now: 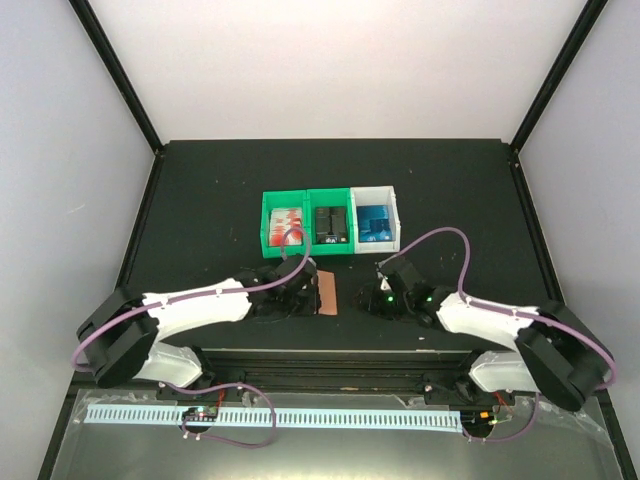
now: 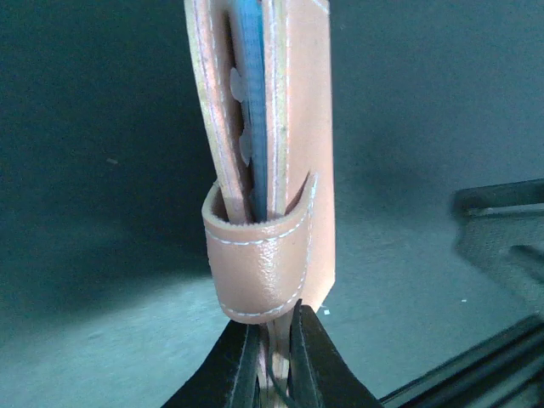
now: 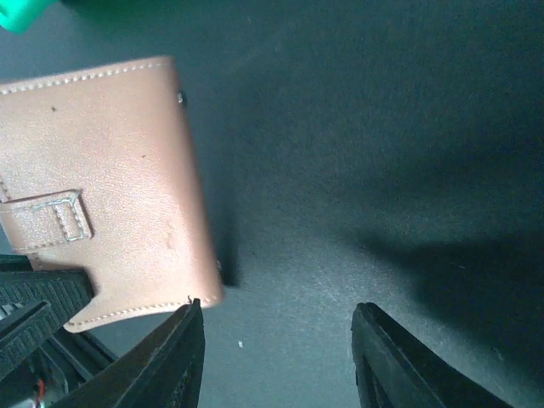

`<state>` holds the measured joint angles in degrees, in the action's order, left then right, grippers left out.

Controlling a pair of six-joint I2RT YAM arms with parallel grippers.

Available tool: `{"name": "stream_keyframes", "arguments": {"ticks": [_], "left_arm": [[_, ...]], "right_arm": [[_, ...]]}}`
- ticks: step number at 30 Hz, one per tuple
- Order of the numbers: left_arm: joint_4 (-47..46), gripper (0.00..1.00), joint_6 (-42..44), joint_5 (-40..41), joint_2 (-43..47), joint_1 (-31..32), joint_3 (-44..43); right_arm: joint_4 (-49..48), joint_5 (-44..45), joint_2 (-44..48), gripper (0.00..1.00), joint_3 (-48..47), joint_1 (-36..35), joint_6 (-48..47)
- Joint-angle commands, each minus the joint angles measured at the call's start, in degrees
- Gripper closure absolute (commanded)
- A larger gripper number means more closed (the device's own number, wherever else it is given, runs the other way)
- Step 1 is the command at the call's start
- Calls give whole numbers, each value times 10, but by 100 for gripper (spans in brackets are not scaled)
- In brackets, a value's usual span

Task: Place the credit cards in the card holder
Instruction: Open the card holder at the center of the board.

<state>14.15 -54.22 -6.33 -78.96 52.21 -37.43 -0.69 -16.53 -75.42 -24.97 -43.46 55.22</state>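
The brown card holder (image 1: 327, 294) stands on edge on the black table between the two arms. My left gripper (image 1: 308, 290) is shut on its lower edge; in the left wrist view the fingers (image 2: 313, 357) pinch the leather below the snap tab (image 2: 259, 268), and a blue card (image 2: 252, 102) sits inside the fold. My right gripper (image 1: 372, 297) is open and empty just right of the holder (image 3: 102, 187), its jaws wide apart (image 3: 279, 316) over bare table. The red and white credit cards (image 1: 287, 222) lie in the left green bin.
Three bins stand in a row behind the grippers: a green bin (image 1: 267, 236) with the red cards, a green bin (image 1: 331, 243) with dark items, and a white bin (image 1: 390, 200) with blue cards. The table's front rail (image 1: 330, 358) lies near the arm bases.
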Motion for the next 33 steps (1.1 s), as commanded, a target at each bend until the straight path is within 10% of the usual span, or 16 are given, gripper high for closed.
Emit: {"name": "stream_keyframes", "arguments": {"ticks": [1,19,33], "left_arm": [[236,98,100,110,28,0,-80],[596,98,47,378,-215,133,-325],[457,67,145,231,-254,188,-372]], "right_arm": [[116,87,64,50,-39,-2,-23],[288,252,154,47,-51,-2,34],[361,342,303,46,-6,-1,130]]}}
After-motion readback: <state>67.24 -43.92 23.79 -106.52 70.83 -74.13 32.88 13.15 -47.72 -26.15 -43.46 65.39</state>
